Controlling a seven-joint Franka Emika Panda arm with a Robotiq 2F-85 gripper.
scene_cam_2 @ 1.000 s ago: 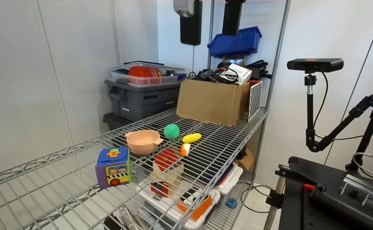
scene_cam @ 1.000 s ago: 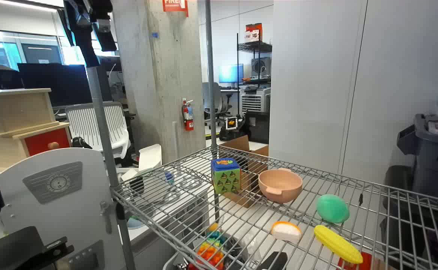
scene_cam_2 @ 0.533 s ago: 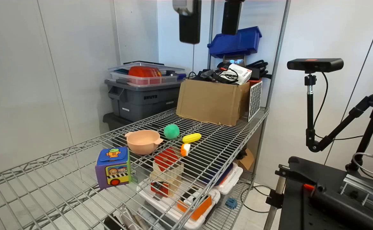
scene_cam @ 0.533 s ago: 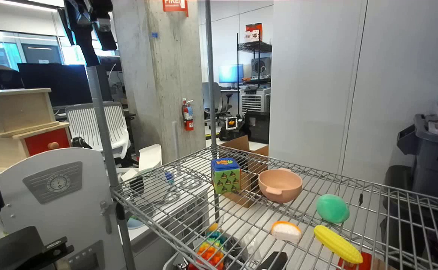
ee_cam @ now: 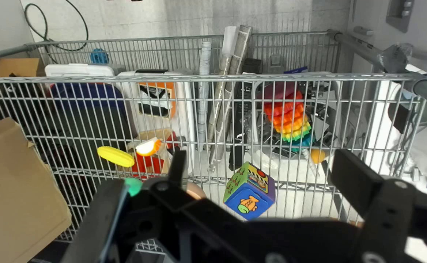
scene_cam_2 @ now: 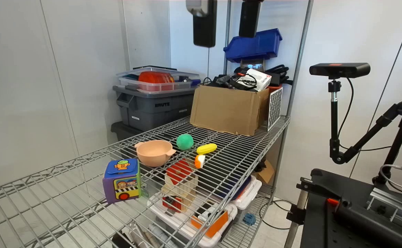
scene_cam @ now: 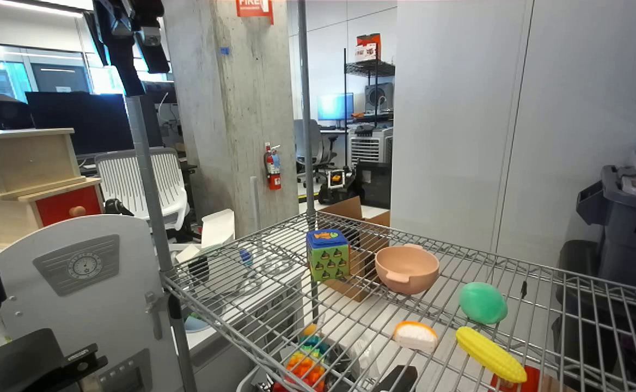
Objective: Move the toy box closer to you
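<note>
Toy box, pincer well above, spread wide

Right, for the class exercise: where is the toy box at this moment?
In both exterior views the toy box stands on the wire shelf, left of its nearest neighbour, the peach bowl; the wrist view shows it below and right of centre.

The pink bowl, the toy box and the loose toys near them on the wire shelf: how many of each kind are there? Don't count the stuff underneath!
Boxes: 1 (the toy box)
Bowls: 1 (the pink bowl)
Loose toys: 3 (green toy, yellow toy, orange-and-white toy)
Total: 5
</note>
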